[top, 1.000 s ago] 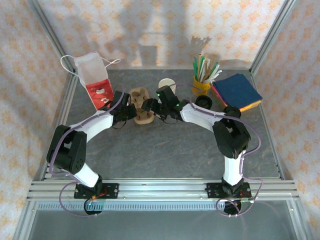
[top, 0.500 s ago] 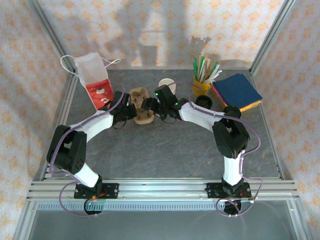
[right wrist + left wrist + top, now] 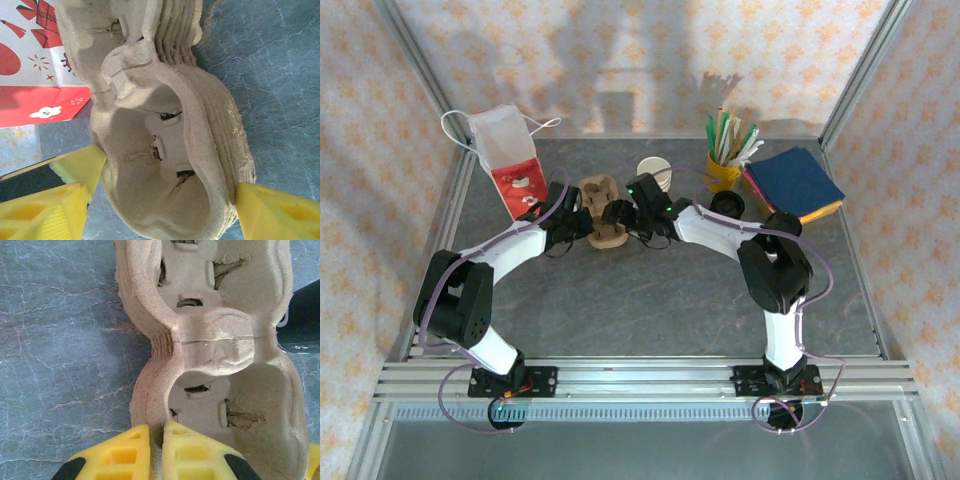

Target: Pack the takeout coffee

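Note:
A stack of pale paper cups stands on the table just behind my right wrist. In front of it lies a stack of brown pulp cup carriers [image 3: 603,212]. My left gripper [image 3: 584,222] is shut on the near rim of the top carrier [image 3: 220,365], its yellow fingers [image 3: 120,452] pinching the wall. My right gripper [image 3: 621,214] stands open around the carrier stack [image 3: 165,150] from the other side. Its right finger [image 3: 272,212] rests against the stack's layered edge. The other finger [image 3: 40,215] sits just outside the opposite wall.
A white and red paper bag [image 3: 510,165] stands at the back left, close to the carriers. A yellow mug of sticks [image 3: 723,168], a black lid [image 3: 728,205] and a pile of coloured napkins [image 3: 792,184] are at the back right. The metal frame [image 3: 640,378] runs along the near edge.
My right wrist has come down slightly at the carriers, uncovering more of the cups behind it. The left arm and the carriers have stayed put.

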Robot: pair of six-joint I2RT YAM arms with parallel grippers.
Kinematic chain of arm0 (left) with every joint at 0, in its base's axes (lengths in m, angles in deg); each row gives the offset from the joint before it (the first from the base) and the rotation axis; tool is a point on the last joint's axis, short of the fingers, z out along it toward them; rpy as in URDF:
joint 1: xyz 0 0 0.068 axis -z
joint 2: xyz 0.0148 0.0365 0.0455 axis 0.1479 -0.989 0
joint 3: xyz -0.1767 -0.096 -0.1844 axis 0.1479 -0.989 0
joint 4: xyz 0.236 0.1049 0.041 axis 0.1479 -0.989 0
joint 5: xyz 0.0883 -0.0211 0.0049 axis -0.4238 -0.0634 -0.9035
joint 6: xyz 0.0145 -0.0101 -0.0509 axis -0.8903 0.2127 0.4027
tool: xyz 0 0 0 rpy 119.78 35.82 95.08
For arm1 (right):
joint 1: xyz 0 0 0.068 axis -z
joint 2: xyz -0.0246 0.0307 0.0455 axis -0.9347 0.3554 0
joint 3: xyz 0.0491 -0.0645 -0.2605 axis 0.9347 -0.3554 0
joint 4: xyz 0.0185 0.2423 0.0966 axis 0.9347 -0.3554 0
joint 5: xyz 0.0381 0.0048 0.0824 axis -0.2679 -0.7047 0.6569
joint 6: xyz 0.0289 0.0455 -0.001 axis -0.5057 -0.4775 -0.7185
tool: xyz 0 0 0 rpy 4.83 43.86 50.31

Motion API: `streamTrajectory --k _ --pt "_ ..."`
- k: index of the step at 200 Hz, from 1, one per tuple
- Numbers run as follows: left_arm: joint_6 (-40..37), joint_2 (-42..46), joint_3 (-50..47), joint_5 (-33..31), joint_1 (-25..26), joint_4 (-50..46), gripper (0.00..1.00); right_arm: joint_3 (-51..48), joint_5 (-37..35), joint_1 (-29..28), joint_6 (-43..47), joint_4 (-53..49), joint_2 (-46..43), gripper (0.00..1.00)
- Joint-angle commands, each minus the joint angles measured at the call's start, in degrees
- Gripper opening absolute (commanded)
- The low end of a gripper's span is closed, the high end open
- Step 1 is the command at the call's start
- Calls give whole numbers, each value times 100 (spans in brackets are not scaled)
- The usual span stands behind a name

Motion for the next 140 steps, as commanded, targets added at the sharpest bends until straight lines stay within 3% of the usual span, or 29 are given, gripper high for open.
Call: streamTrajectory --k 1,140 --pt "-84 89 24 67 -23 -106 11 161 135 -73 -28 220 -62 77" --pt "-73 73 36 67 -23 -101 11 115 -71 -148 16 127 -410 77"
